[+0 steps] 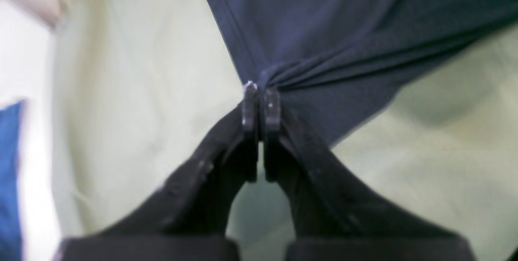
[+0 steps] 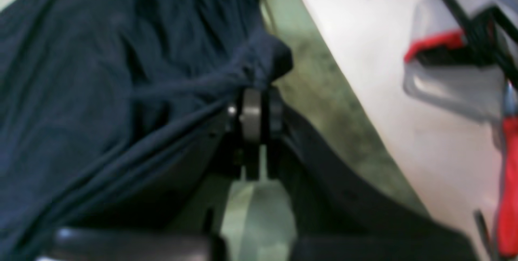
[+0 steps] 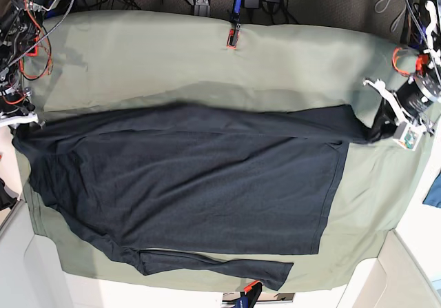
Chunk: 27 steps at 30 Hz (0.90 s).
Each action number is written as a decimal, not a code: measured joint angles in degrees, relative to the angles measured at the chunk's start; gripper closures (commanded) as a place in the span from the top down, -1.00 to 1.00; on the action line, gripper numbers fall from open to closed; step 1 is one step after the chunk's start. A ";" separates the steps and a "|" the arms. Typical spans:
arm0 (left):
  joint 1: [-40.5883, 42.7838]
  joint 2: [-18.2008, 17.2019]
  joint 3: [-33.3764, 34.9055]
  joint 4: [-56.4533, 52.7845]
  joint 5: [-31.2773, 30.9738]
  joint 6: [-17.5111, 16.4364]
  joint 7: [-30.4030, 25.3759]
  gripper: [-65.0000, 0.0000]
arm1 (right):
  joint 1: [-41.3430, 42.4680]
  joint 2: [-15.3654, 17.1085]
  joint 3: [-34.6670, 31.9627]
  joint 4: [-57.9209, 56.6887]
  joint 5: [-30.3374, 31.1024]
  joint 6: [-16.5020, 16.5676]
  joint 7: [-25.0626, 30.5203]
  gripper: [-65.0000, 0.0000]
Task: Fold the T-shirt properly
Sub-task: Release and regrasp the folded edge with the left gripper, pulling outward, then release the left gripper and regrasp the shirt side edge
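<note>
The dark navy T-shirt point(image 3: 207, 184) lies spread across the olive-green cloth, one long sleeve trailing along the front edge. In the base view my left gripper point(image 3: 377, 130) sits at the shirt's right upper corner. In its wrist view the left gripper point(image 1: 261, 91) is shut on a gathered pinch of the T-shirt point(image 1: 344, 22), with folds fanning out from the tips. My right gripper point(image 3: 27, 123) is at the shirt's far left end. Seen from its wrist, the right gripper point(image 2: 259, 95) is shut on a bunched lump of the T-shirt point(image 2: 81, 71).
The olive-green cloth sheet point(image 3: 207, 53) covers the table. Cables and electronics point(image 3: 27, 18) crowd the back left, and a red-black clamp point(image 3: 233, 38) sits at the back edge. Red and grey hardware point(image 2: 445, 62) stands beside the right gripper. A blue object point(image 1: 8, 172) lies off the cloth.
</note>
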 measured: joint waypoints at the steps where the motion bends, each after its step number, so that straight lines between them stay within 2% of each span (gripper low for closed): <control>1: -1.55 -0.92 1.18 -0.81 -0.11 -0.02 -0.02 -1.00 | 0.55 -0.02 0.00 -0.17 -0.04 0.00 0.02 -1.00; 5: -7.43 -3.67 9.07 -6.45 0.20 -0.02 -0.24 -1.00 | 2.43 0.02 0.09 -0.94 -2.21 0.00 0.02 -1.00; 10: -16.65 -3.63 18.16 -17.09 4.33 -0.28 -3.43 -1.00 | 5.16 0.87 -0.15 -5.16 -2.60 0.22 1.36 -1.00; 13: -21.84 -3.76 21.75 -24.52 4.55 -0.09 -5.27 -1.00 | 6.93 1.49 -0.11 -9.51 -2.93 0.24 1.92 -1.00; 16: -25.42 -3.65 25.05 -30.42 4.61 -0.04 -5.46 -1.00 | 8.52 1.60 -0.09 -13.53 -2.99 2.03 3.37 -1.00; 17: -26.16 -3.58 25.73 -31.69 4.46 -0.09 -5.38 -0.84 | 8.81 1.60 -0.11 -14.43 -2.91 2.67 3.50 -1.00; 18: -26.58 -3.54 26.10 -32.52 4.24 0.00 -5.40 -0.57 | 9.01 1.57 -0.13 -15.10 -2.45 3.15 3.61 -0.95; 19: -26.60 -3.56 26.14 -32.70 3.91 0.00 -5.35 -0.26 | 9.01 1.57 -0.13 -15.47 -1.44 3.37 3.52 -0.78; 20: -26.58 -3.61 26.14 -32.72 1.88 0.07 -4.46 0.03 | 8.94 1.57 -0.13 -15.56 -0.63 3.45 3.50 -0.59; 21: -26.62 -3.74 26.12 -32.72 -1.51 0.04 -1.64 0.19 | 8.92 1.60 -0.11 -15.56 0.02 3.48 3.45 -0.40; 23: -26.71 -3.69 25.40 -32.70 -9.35 0.09 5.07 0.22 | 8.83 1.62 -0.11 -15.54 1.81 3.45 2.89 -0.14; 25: -26.56 -3.58 23.06 -32.50 -17.59 0.15 12.11 0.22 | 8.74 1.53 -0.11 -14.56 3.04 3.50 0.59 -0.12; 27: -25.46 -3.63 18.56 -30.84 -27.45 0.39 16.76 0.22 | 8.44 1.44 -0.11 -12.26 4.33 4.09 -1.55 -0.12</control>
